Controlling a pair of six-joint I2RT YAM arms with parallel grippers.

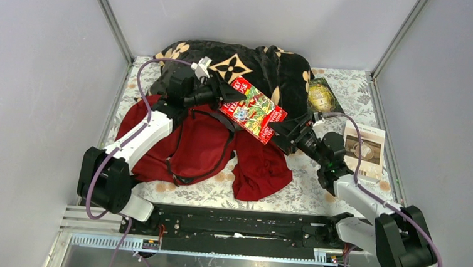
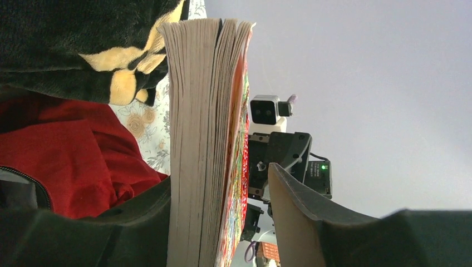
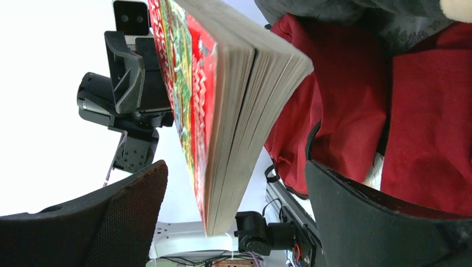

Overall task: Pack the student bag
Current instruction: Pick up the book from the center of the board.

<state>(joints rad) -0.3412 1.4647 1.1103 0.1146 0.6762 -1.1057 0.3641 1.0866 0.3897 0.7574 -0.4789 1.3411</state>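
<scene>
"Floral table, grey walls. Where's the bag?"

"Mid-table, against the blanket. Book over it, a gripper at each end."

"Grips?"

"Right gripper gapes, touching nothing. Left gripper: one finger on the pages, a gap beside the other (wrist views only) — can't tell if it's clamped."

"Next?"

"Probably into the bag — though the top view shows no open mouth."

Student bag: red, black zipper lines. Blanket: black plush, tan flower motifs. Book: red cover, green print, beige page edges. Worktop: pale floral pattern.
</scene>
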